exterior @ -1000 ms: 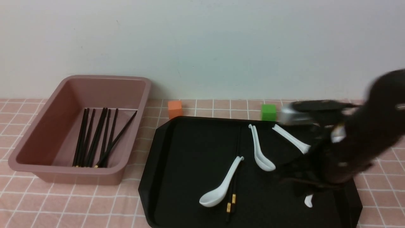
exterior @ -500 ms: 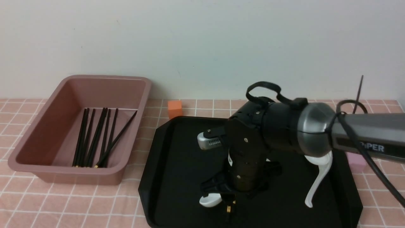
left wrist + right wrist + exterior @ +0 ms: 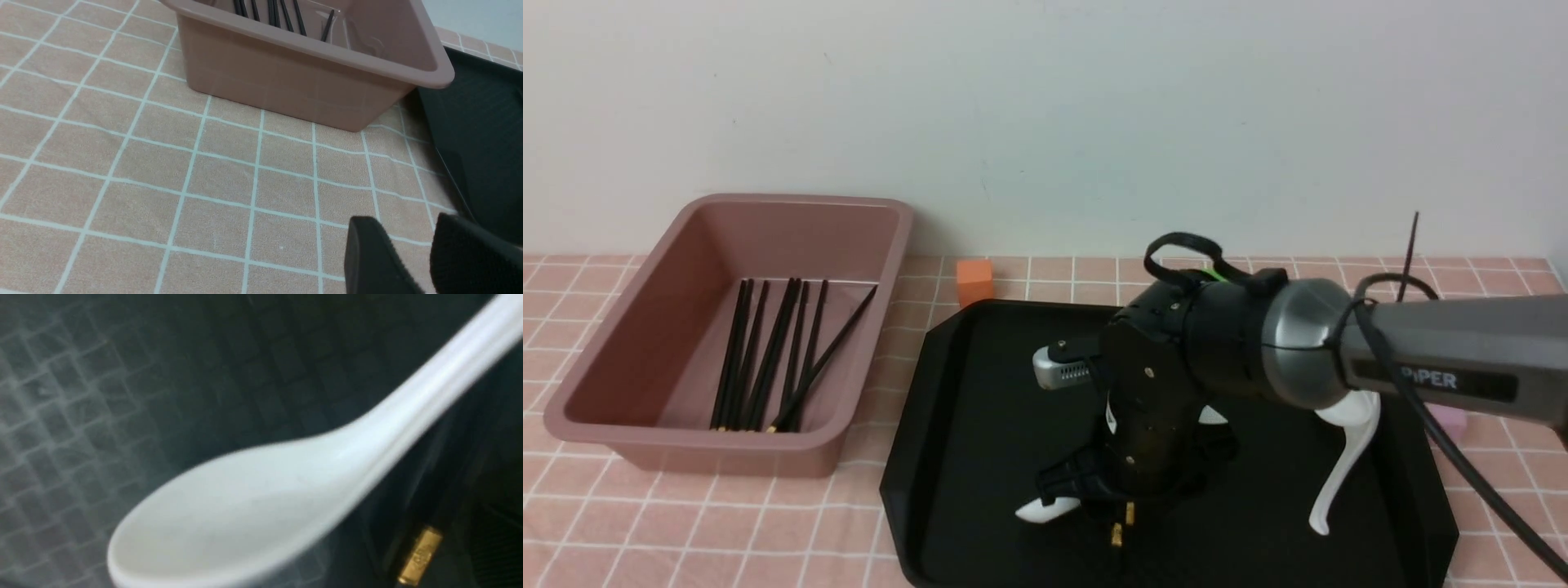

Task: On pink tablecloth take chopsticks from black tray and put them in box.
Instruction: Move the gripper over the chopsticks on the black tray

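On the black tray point(image 3: 980, 392), a pair of black chopsticks point(image 3: 1117, 535) lies mostly hidden under my right gripper point(image 3: 1119, 498); only their gold-banded ends show. The gripper points down over them, fingers spread open, nothing held. Beside it lies a white spoon point(image 3: 1041, 510). The right wrist view shows that spoon point(image 3: 286, 486) close up and one gold band of the chopsticks point(image 3: 421, 555). The dusty-pink box point(image 3: 645, 327) at left holds several chopsticks point(image 3: 768, 359). My left gripper point(image 3: 404, 228) hovers open over the pink tablecloth point(image 3: 163, 163), in front of the box point(image 3: 294, 77).
Another white spoon point(image 3: 1339, 482) lies at the tray's right side under the arm. An orange cube point(image 3: 974, 279) stands behind the tray, a pink cube point(image 3: 1450, 420) at its right edge. The tray's corner point(image 3: 482, 122) lies beside the left gripper.
My right arm has swung from the tray's right side leftward over the chopsticks, then dropped low. The near spoon's bowl has shifted a little to the left.
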Motion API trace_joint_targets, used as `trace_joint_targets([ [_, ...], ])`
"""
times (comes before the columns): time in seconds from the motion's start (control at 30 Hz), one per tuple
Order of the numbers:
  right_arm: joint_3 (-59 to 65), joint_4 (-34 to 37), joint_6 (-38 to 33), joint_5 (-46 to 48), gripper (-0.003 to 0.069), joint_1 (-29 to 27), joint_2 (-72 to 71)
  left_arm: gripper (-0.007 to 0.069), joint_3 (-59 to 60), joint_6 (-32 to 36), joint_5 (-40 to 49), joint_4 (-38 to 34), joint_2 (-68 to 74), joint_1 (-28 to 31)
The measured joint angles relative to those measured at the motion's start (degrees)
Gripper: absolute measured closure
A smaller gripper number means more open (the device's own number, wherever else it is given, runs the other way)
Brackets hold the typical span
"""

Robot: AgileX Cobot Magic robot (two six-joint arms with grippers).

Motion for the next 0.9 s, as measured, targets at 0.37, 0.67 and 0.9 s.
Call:
trace_joint_targets([
  [0.37, -0.5, 0.8, 0.0, 0.7, 0.0396, -0.8, 0.6, 0.0386, 0.0, 0.0, 0.0, 0.0, 0.0, 0.0],
  [0.67, -1.0, 0.6, -1.1, 2.1, 0.0519, -1.0, 0.8, 0.0386, 0.0, 0.0, 0.0, 0.0, 0.0, 0.0],
  [0.9, -0.2, -2.6, -0.1, 9.7, 0.0519, -0.9, -5.5, 0.0386, 0.0, 0.0, 0.0, 0.0, 0.0, 0.0],
])
